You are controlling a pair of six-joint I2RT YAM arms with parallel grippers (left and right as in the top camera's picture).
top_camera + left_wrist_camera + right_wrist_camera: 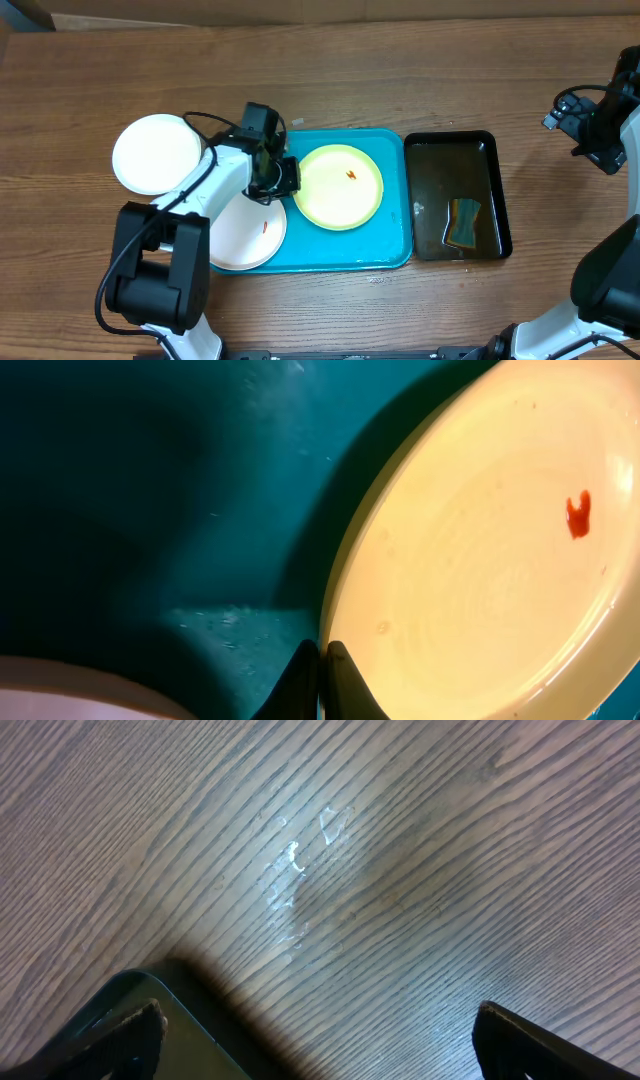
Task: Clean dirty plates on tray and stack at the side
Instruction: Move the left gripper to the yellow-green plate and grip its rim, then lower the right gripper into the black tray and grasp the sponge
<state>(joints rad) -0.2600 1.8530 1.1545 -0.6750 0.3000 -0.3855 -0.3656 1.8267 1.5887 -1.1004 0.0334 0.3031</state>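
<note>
The yellow-green plate lies flat in the blue tray; it looks light, stiff and glossy, likely slippery, best taken by its thin raised rim. The left gripper is closed there, seemingly pinching that rim; the right gripper hangs wide open, empty, over the wooden table.

Left gripper points down, fingers pressed together. Right gripper hangs far to the side, fingers spread wide.

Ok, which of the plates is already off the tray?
The white plate on the bare wood at far left, with no smear. The other white plate overlaps a corner of the tray, and the yellow-green one lies inside it.
</note>
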